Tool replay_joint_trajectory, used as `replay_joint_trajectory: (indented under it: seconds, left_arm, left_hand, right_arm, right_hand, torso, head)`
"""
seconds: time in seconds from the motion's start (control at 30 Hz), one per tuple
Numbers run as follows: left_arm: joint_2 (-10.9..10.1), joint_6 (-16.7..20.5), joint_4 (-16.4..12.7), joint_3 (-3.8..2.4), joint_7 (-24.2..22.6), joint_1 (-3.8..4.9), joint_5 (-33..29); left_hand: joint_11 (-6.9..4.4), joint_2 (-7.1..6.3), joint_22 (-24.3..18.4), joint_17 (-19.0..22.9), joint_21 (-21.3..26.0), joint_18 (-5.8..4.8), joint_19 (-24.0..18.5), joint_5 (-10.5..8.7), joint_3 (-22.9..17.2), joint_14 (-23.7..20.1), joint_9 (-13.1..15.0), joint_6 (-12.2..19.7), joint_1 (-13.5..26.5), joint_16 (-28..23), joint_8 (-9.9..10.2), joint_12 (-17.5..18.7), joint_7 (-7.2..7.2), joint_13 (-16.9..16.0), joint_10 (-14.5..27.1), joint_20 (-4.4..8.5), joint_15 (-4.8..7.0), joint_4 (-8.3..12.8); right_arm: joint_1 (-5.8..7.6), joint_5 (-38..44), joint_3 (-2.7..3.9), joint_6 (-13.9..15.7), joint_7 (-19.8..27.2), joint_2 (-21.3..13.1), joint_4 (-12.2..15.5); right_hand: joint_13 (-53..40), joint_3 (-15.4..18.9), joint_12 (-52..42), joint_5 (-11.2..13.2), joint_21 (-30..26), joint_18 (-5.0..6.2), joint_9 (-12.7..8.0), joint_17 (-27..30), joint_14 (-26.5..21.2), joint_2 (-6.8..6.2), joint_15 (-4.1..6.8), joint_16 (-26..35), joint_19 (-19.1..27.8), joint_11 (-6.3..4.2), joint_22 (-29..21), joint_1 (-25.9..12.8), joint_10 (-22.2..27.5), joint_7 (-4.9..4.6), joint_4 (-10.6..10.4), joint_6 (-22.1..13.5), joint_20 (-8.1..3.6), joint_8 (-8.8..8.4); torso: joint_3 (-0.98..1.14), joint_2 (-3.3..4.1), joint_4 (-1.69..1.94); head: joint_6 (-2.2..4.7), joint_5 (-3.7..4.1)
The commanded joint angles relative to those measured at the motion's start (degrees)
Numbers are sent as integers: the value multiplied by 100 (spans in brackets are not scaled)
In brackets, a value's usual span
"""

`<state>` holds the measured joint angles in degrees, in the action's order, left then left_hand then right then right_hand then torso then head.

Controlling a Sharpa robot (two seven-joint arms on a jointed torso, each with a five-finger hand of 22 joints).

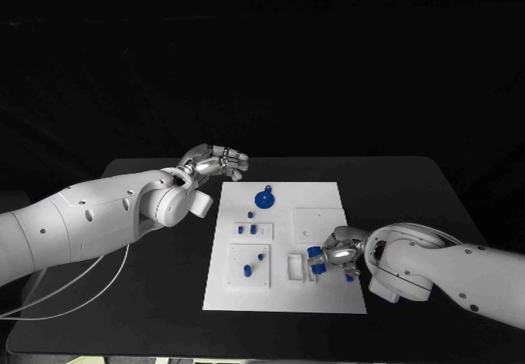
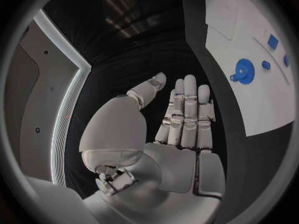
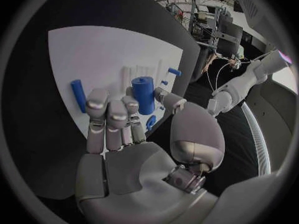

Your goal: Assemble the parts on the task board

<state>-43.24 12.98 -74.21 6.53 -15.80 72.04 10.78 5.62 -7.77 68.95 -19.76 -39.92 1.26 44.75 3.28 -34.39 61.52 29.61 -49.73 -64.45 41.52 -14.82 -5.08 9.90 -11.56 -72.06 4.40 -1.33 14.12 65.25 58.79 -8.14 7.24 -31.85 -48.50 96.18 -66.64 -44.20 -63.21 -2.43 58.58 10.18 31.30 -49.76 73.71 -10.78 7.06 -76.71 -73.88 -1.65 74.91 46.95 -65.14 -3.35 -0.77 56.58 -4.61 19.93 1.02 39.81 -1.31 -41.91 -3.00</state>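
The white task board lies in the middle of the black table. My right hand is over the board's near right part and pinches a blue cylinder on its side between thumb and fingers. A blue rod lies flat on the board beside that hand. My left hand hovers off the board's far left corner, fingers stretched out and holding nothing. A round blue disc part sits on the far part of the board, and it also shows as the disc part in the left wrist view.
Small blue pieces stand in a recess on the board's left side, and two more lie in the square recess nearer me. A white cable runs over the table's near left. Bare black table surrounds the board.
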Motion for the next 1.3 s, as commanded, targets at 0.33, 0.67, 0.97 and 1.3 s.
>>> replay_joint_trajectory:
  seconds: [0.33,0.67,0.97,1.3]
  left_arm:
    - [9,-66,-27,-4,-32,4,-34]
    - [3,-70,-28,-4,-27,4,-34]
    - [10,-78,-28,-4,-25,4,-34]
    - [14,-84,-28,-4,-18,4,-34]
  left_hand:
    - [-1,-3,9,-12,29,114,33,7,0,48,-9,41,46,-29,-28,39,-12,-8,33,-1,6,-27]
    - [-1,-3,12,-17,31,113,33,6,1,49,-9,42,48,-33,-29,39,-12,-9,33,-2,6,-29]
    - [0,-2,14,-23,33,113,34,6,2,49,-10,43,51,-38,-30,39,-11,-9,34,-2,5,-33]
    - [0,0,17,-29,36,112,34,6,4,49,-11,44,56,-43,-32,40,-11,-10,34,-3,5,-38]
  right_arm:
    - [-1,-289,-29,-268,-93,441,-237]
    - [-11,-80,-143,-222,-73,594,-374]
    - [-28,-13,-161,-220,-65,675,-448]
    - [-31,-13,-166,-216,-50,690,-452]
  right_hand:
    - [0,-17,43,-38,33,482,-34,-20,13,-76,55,39,-1,9,83,-171,-50,-146,-35,201,25,-60]
    - [-6,-3,59,-38,33,482,-50,-28,15,-139,55,54,5,9,77,-261,-47,-146,-63,213,23,-77]
    - [-11,10,72,-38,33,482,-61,-34,17,-215,56,68,5,9,71,-313,-48,-146,-84,220,19,-91]
    - [-24,223,100,-38,27,482,-77,-45,20,-469,49,99,13,18,59,-460,-32,-156,-103,204,14,-122]
  torso:
    - [4,9,1]
    - [9,7,-5]
    - [11,7,-7]
    - [9,4,-7]
  head:
    - [-28,-43]
    - [-48,-82]
    - [-60,-97]
    - [-72,-109]
